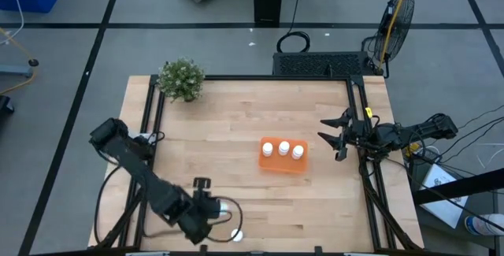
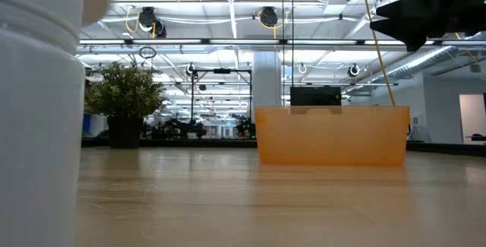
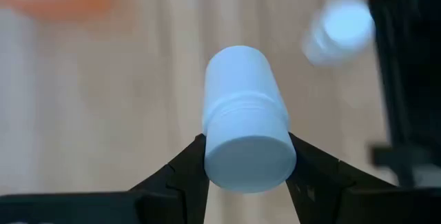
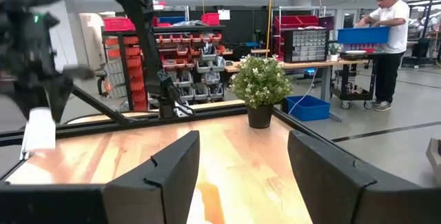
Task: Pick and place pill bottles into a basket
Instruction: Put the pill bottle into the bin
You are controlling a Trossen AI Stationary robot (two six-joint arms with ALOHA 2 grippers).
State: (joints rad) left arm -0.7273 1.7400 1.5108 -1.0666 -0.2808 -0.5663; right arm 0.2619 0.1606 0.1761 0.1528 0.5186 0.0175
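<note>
My left gripper (image 1: 223, 206) is near the table's near edge, shut on a white pill bottle (image 3: 241, 93). That bottle also shows under the left arm in the right wrist view (image 4: 39, 131). Another white bottle (image 1: 236, 235) stands on the table by the near edge, large at the left of the low view (image 2: 38, 118). The orange basket (image 1: 303, 164) sits on the table right of centre, with three white bottles (image 1: 283, 149) standing in it. My right gripper (image 1: 335, 139) hovers open and empty to the right of the basket, above table height (image 2: 418, 11). My left gripper pinches the bottle's white cap (image 3: 248, 156) between its two fingers, one finger (image 3: 189, 165) on each side. The fingers come from above, pointing down. The bottle hangs upright below them, cap up; its base is clear of the table.
A green potted plant (image 1: 181, 79) stands at the table's far left corner. Black rails run along the table's left and right sides (image 1: 361, 114). Bare wood lies between the basket and the left gripper. A person (image 4: 386, 38) stands far off in the room.
</note>
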